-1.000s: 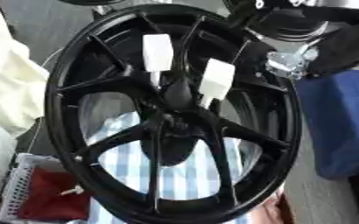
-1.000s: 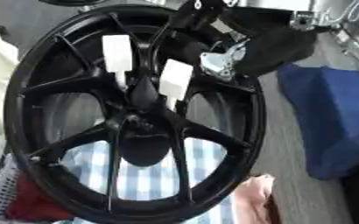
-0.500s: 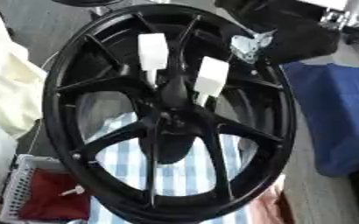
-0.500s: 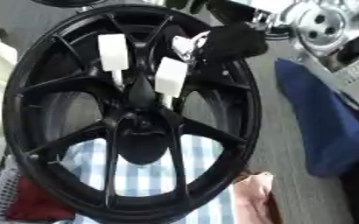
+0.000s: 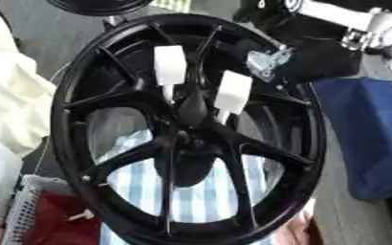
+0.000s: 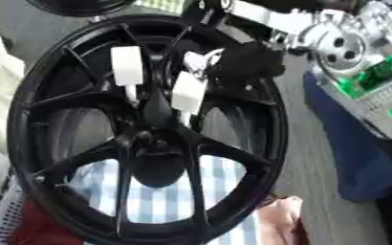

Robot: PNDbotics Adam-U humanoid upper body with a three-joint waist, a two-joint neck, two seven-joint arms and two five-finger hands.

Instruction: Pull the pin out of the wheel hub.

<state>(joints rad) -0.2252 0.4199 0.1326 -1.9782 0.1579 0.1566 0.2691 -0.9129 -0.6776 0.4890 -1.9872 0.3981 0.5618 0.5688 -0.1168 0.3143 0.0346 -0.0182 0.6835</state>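
Swinging in from the upper right, the right hand (image 5: 312, 64) now nears the wheel hub (image 5: 187, 129) filling centre frame; finger state unclear. Two white pins (image 5: 170, 64) wait upper-centre. Overshoot, and it knocks the rim.

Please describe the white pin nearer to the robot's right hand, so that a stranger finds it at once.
Start at the large black wheel filling the view and find its dark hub. Two white pins stand just above it; take the right pin. It sits lower and tilted, while the left pin stands upright.
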